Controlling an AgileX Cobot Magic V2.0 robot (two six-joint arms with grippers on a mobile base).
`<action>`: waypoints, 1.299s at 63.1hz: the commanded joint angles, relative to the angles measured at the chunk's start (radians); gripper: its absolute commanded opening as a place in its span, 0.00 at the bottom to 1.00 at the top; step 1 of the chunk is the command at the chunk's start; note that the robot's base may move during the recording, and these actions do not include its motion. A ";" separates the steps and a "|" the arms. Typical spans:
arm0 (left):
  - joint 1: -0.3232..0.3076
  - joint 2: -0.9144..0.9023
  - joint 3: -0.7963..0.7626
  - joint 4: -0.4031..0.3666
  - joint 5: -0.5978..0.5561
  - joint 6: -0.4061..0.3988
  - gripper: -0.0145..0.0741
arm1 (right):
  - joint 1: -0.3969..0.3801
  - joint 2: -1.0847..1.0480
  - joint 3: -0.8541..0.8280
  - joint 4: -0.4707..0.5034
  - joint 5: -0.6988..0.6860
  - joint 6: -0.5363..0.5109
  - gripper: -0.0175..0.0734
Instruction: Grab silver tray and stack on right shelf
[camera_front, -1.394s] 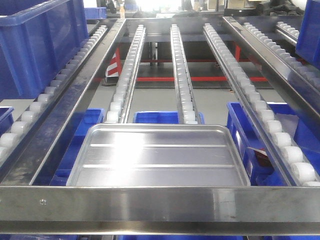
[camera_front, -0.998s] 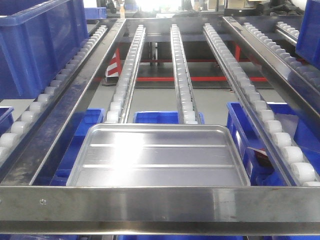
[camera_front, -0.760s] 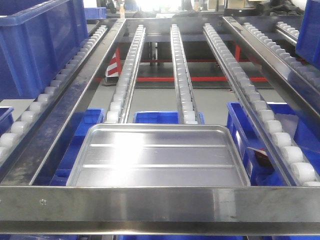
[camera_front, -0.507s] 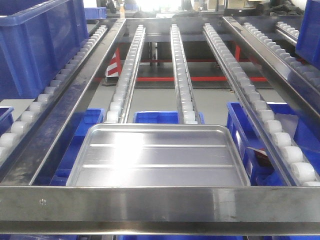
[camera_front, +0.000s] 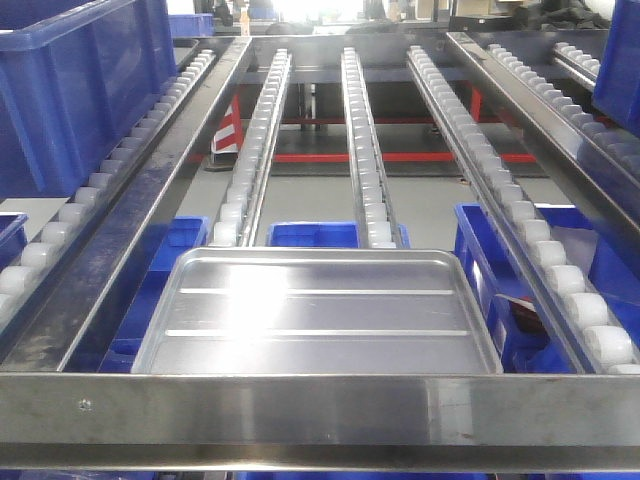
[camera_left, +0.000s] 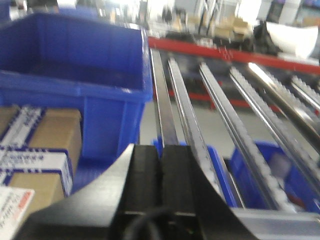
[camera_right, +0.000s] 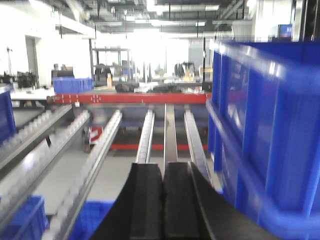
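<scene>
At the rack's low end: the silver tray lies flat, floor up, with its two long ridges running crosswise.
Tray support: its far edge sits over the two middle roller tracks. Its near edge is at the front bar, which probably acts as the stop on the slope.
Right shelf: the right shelf is a sloping steel frame. The tray is not yet on it, so the placing is still to come.
Left end effector: the left end effector has its black fingers pressed together on nothing, and it is raised near the left of the rack.
Right end effector: the right end effector is likewise closed and empty, beside a tall blue crate.
Contact: neither end effector appears in the front view, so both are clear of the tray.
Left crate: a large blue crate stands on the neighbouring lane, well apart from the tray.
Lower bins: blue bins sit beneath the tracks.
Cartons: brown cartons lie beside the left crate.
Writing: the cartons carry blue-and-white labels too blurred to read. No brand is legible on the tray, crates or frame.
</scene>
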 joint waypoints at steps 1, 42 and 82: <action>-0.007 0.109 -0.140 -0.061 0.105 -0.001 0.06 | 0.002 0.089 -0.102 0.000 -0.051 -0.008 0.26; -0.007 0.694 -0.349 -0.528 0.248 0.391 0.57 | 0.429 0.648 -0.367 0.046 0.186 -0.008 0.73; -0.396 1.147 -0.689 -0.364 0.395 0.343 0.53 | 0.460 1.054 -0.484 0.239 0.389 -0.008 0.77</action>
